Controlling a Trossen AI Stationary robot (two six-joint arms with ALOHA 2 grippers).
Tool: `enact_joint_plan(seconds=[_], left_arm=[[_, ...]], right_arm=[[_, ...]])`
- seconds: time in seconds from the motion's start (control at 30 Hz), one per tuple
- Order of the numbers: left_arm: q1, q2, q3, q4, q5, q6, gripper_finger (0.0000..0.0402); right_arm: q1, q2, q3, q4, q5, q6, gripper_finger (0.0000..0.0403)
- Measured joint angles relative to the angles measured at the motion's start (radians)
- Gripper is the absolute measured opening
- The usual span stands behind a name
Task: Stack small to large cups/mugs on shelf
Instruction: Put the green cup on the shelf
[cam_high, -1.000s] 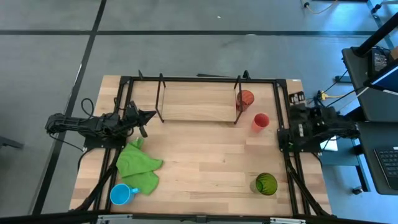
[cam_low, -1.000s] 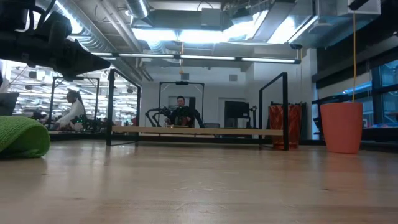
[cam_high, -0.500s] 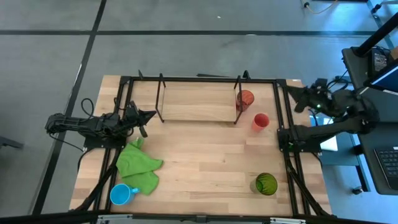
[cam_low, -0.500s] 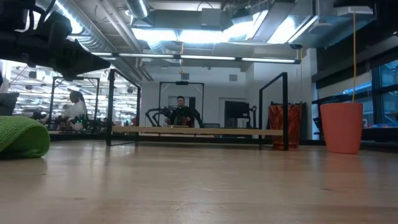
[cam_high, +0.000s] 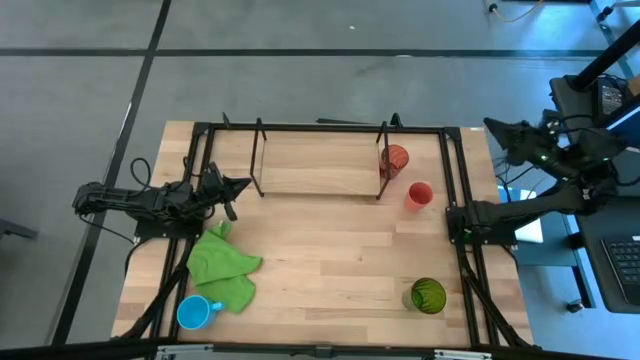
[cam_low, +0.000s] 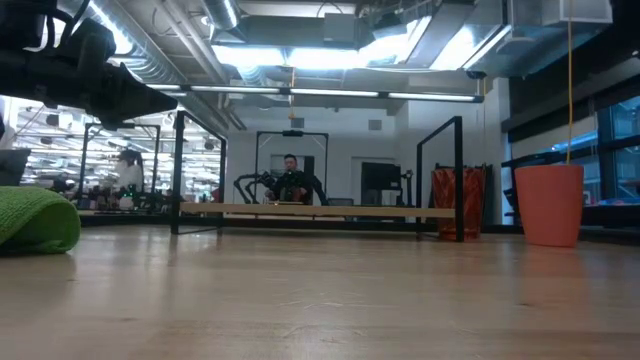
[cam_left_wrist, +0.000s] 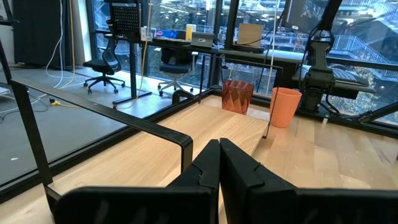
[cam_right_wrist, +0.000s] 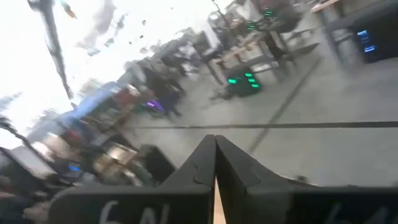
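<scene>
The shelf (cam_high: 318, 165) stands at the table's far side. The red-orange tumbler (cam_high: 394, 160) stands upright at its right end frame; whether it is on the base, I cannot tell. The small red cup (cam_high: 420, 194) stands on the table just right of it. The green tumbler (cam_high: 428, 296) stands near the right front. The light-blue mug (cam_high: 195, 312) stands at the left front. My left gripper (cam_high: 243, 184) is shut and empty by the shelf's left end. My right gripper (cam_high: 490, 126) is shut and empty, raised beyond the table's far right corner.
A bright green cloth (cam_high: 225, 265) lies crumpled at the left, between my left gripper and the mug. A black metal frame (cam_high: 452, 170) runs around the tabletop. The table's middle is bare wood (cam_high: 330, 250). People show in the room beyond the table.
My right arm has unfolded from its place at the table's right edge, and its gripper has gone up and toward the far right corner. Its fingers have stayed shut. The cups have not moved.
</scene>
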Motion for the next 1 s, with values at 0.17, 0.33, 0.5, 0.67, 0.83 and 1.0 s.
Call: enact_joint_plan(seconds=[0.17, 0.33, 0.5, 0.67, 0.83, 1.0], left_arm=[[0.0, 0.0, 0.0, 0.0, 0.0, 0.0, 0.0], [0.0, 0.0, 0.0, 0.0, 0.0, 0.0, 0.0], [0.0, 0.0, 0.0, 0.0, 0.0, 0.0, 0.0], [0.0, 0.0, 0.0, 0.0, 0.0, 0.0, 0.0], [0.0, 0.0, 0.0, 0.0, 0.0, 0.0, 0.0], [0.0, 0.0, 0.0, 0.0, 0.0, 0.0, 0.0]], right_arm=[[0.0, -0.001, 0.004, 0.083, -0.002, 0.051, 0.0012], [0.0, -0.001, 0.004, 0.142, -0.004, 0.053, 0.0012], [0.0, -0.001, 0.003, 0.131, 0.0, 0.074, 0.0012], [0.0, -0.001, 0.003, 0.128, 0.005, 0.055, 0.0012], [0.0, -0.001, 0.003, 0.126, -0.002, 0.074, 0.0012], [0.0, -0.001, 0.003, 0.125, -0.004, 0.079, 0.0012]])
